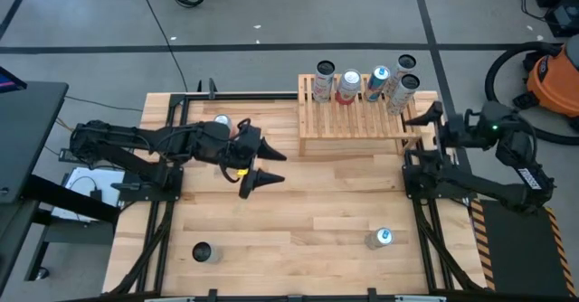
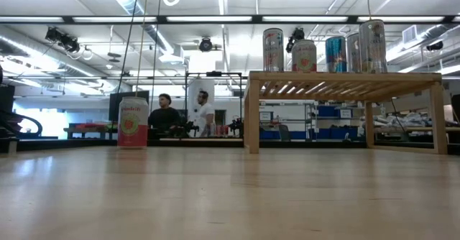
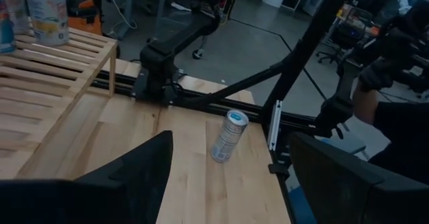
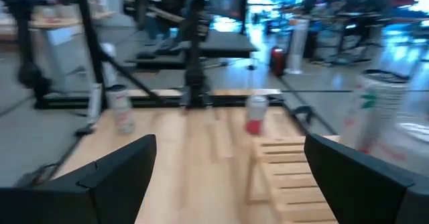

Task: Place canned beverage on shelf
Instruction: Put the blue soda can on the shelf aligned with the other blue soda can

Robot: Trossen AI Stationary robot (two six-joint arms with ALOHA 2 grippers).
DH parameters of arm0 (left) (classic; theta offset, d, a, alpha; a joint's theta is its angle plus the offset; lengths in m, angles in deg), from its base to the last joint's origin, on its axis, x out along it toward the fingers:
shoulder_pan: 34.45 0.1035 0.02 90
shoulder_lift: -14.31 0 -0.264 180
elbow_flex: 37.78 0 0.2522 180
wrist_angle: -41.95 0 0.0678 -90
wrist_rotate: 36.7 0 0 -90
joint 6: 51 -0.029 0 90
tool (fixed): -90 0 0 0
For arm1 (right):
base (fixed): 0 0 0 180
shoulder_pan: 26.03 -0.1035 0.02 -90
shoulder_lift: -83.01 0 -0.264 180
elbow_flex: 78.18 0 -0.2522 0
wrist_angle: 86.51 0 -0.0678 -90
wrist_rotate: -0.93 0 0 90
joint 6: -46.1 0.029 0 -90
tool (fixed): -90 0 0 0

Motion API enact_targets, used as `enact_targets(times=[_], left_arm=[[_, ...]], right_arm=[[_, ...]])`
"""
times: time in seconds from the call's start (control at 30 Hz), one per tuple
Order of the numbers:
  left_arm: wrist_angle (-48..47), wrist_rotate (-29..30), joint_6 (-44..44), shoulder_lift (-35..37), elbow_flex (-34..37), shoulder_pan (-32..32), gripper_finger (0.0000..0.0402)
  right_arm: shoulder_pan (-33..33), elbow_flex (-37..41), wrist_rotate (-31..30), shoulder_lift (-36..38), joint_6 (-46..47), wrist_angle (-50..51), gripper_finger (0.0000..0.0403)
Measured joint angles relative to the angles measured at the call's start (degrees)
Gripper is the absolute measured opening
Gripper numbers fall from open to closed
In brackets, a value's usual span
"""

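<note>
The light-wood slatted shelf (image 1: 362,121) stands at the table's far right, with several cans (image 1: 376,83) upright along its far edge; they also show in the low view (image 2: 327,53). A silver can with a blue top (image 1: 380,239) stands on the table near the right front, and shows in the left wrist view (image 3: 228,135). My left gripper (image 1: 271,165) is open and empty over the table's middle, left of the shelf. My right gripper (image 1: 422,118) is open and empty at the shelf's right end.
A pink can (image 1: 222,124) stands at the far left beside my left arm and shows in the low view (image 2: 133,121). A dark-topped can (image 1: 201,252) stands near the left front. Bare wood (image 1: 298,212) lies between shelf and front edge. People sit beyond the table (image 2: 180,114).
</note>
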Motion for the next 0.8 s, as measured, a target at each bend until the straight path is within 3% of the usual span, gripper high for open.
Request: enact_targets(times=[0.1,0.33,0.4,0.5,0.7,0.8], left_arm=[[0.0,0.0,0.04,0.0,0.0,0.61,0.03],[-0.04,0.0,-0.1,0.0,0.0,1.77,0.03],[-0.04,0.0,-0.62,0.0,0.0,1.9,0.03],[-0.09,0.02,-2.62,0.0,0.0,1.9,0.03],[-0.42,0.0,-2.91,0.0,0.0,1.88,0.03],[-0.44,0.0,-2.91,0.0,0.0,1.88,0.03]], right_arm=[[0.0,0.01,-6.77,0.0,-1.52,-0.54,0.0389],[0.02,0.02,-34.0,0.0,-2.57,-1.33,0.0389],[0.02,0.02,-37.89,0.0,-1.85,-0.69,0.0389],[0.02,0.02,-36.06,0.0,-1.12,0.8,0.0389],[0.02,0.06,-24.87,0.06,4.27,3.37,0.0389],[0.07,0.07,-25.13,0.07,3.9,2.41,0.0389]])
